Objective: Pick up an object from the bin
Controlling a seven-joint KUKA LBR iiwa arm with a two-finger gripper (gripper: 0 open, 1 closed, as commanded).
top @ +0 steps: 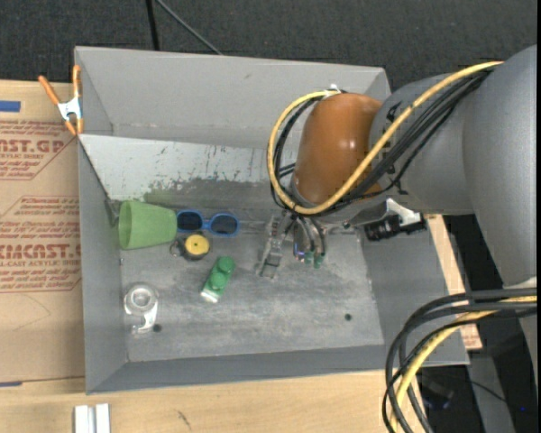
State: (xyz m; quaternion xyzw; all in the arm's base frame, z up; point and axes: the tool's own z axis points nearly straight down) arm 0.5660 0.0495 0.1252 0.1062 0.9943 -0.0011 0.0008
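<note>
We see the arm [469, 142] reaching into the bin [225, 84] from the right. Its orange cover [334, 147] is looped about by yellow and black cables [284, 133]. Below the cover the gripper [274, 258] hangs low over bare floor, a little right of the bin's middle. We cannot tell whether it is spread or pressed together, and we make out nothing pinched in it.

The thing nearest to it is a small green bottle [218, 278], lying on its side on the floor just left of the gripper and apart from it, with its pale end pointing toward the front left. Above the bottle and a little further left lies a yellow disc [196, 245]. Just behind the disc, blue glasses [207, 222] rest near the foot of the back wall. A green cup [146, 225] lies on its side at the left end of the glasses, close against them. A clear piece [140, 301] sits by the front left corner, well apart from the gripper.
</note>
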